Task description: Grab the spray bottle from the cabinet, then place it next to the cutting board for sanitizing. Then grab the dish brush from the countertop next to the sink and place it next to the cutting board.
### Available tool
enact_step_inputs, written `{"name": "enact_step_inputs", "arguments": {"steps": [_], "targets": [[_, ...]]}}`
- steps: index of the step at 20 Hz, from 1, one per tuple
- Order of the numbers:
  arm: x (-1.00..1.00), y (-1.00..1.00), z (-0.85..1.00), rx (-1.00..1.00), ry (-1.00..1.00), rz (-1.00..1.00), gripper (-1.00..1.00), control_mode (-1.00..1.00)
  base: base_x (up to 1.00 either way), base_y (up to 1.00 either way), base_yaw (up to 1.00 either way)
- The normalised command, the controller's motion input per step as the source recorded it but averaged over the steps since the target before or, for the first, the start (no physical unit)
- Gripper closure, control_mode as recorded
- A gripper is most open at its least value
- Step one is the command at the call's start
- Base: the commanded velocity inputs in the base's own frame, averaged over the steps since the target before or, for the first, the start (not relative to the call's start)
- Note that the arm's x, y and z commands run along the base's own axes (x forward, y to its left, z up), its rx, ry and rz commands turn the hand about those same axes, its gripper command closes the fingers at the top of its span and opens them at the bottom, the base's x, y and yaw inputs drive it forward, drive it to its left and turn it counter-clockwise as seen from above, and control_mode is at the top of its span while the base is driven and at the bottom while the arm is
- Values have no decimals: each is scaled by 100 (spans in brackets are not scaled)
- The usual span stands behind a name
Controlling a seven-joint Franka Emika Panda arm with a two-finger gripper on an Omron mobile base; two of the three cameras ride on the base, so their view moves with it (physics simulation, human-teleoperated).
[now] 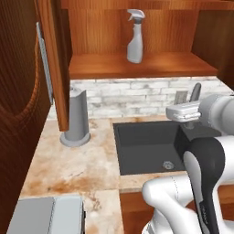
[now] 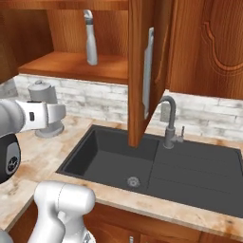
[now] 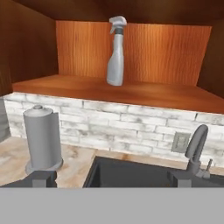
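Cabinet (image 1: 137,64) stands open above the sink (image 1: 146,146), the spray bottle (image 1: 135,36) upright mid-shelf. Above the sink hangs the gripper (image 3: 111,178), fingers spread and empty. Fetching is barely begun, I judge: next it must rise to the bottle's neck.

1. A home kitchen, rendered: a dark-grey sink (image 2: 156,166) with a curved faucet (image 2: 169,121) is set into a marble-look bench (image 1: 68,169).
2. A whitewashed brick backsplash (image 3: 118,124) runs behind it.
3. Reddish-brown wooden cabinet (image 1: 137,64) hangs above, doors open.
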Motion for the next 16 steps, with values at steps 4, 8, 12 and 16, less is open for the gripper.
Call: {"name": "enact_step_inputs", "arguments": {"steps": [4, 8, 12, 16], "targets": [[0, 0, 0, 0, 0, 0, -100, 100, 42, 63, -18], [0, 17, 20, 0, -3, 0, -100, -100, 3, 28, -1], [-23, 17, 87, 1, -12, 0, -100, -100, 0, 0, 0], [-13, 4, 93, 0, -20, -2, -100, -100, 0, 0, 0]]}}
